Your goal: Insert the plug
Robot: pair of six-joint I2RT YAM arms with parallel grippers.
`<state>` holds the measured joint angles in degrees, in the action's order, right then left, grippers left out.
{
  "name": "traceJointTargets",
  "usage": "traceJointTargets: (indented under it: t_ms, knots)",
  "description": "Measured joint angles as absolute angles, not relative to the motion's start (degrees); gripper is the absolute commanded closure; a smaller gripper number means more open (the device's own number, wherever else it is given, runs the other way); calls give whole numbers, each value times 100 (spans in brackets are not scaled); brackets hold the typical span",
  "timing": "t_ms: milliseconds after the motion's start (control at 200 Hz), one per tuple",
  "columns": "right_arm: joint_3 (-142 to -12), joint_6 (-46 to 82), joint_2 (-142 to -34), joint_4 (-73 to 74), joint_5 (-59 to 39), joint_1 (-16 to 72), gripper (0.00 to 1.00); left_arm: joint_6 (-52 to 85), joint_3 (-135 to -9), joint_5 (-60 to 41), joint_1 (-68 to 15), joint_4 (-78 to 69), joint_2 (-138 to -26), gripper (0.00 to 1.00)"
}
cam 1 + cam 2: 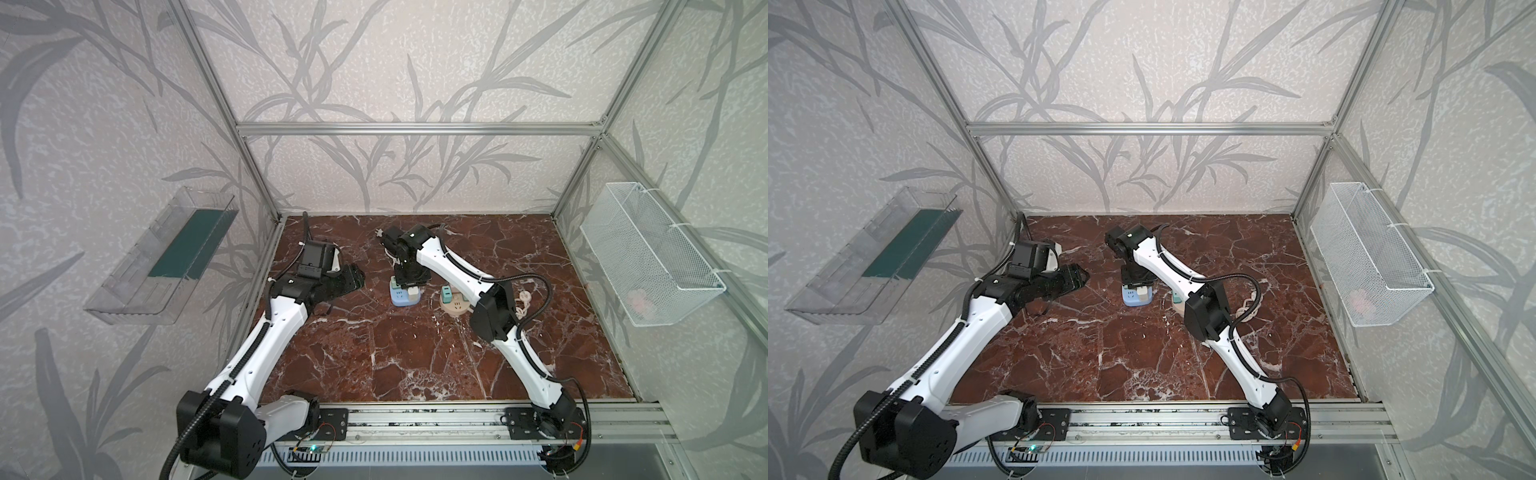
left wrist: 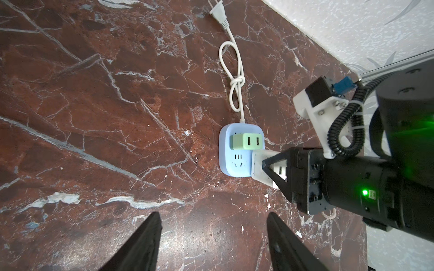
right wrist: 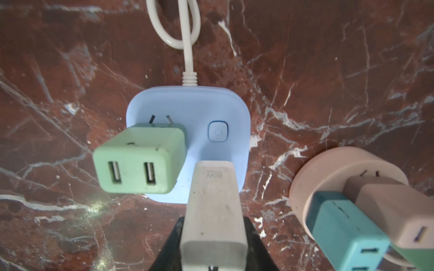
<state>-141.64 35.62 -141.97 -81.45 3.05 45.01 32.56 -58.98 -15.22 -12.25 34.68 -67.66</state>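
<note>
My right gripper is shut on a white plug, with a black finger on each of its sides. The plug's front end meets the face of the light blue socket block below its power button; its prongs are hidden. In both top views the right gripper points down over the block. A green USB charger sits plugged into the same block. My left gripper hovers open and empty above the marble, left of the block, in a top view too.
A pink round socket beside the block holds a teal charger and a beige plug. The block's white knotted cord ends in a loose two-pin plug. A wire basket and a clear tray hang on the side walls.
</note>
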Motion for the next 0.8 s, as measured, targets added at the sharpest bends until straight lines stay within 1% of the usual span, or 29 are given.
traceJointTargets:
  t_ms: [250, 475, 800]
  knots:
    - [-12628, 3538, -13325, -8165, 222, 4678, 100, 3256, -5898, -1629, -1225, 3461, -6705, 31]
    - [-11321, 3791, -12578, -7669, 134, 4766, 100, 3258, -5898, -1662, -1225, 3417, -6702, 31]
    - [-10388, 4086, -12020, -6845, -56, 4705, 100, 3249, -5822, -1800, -1221, 3319, -6711, 31]
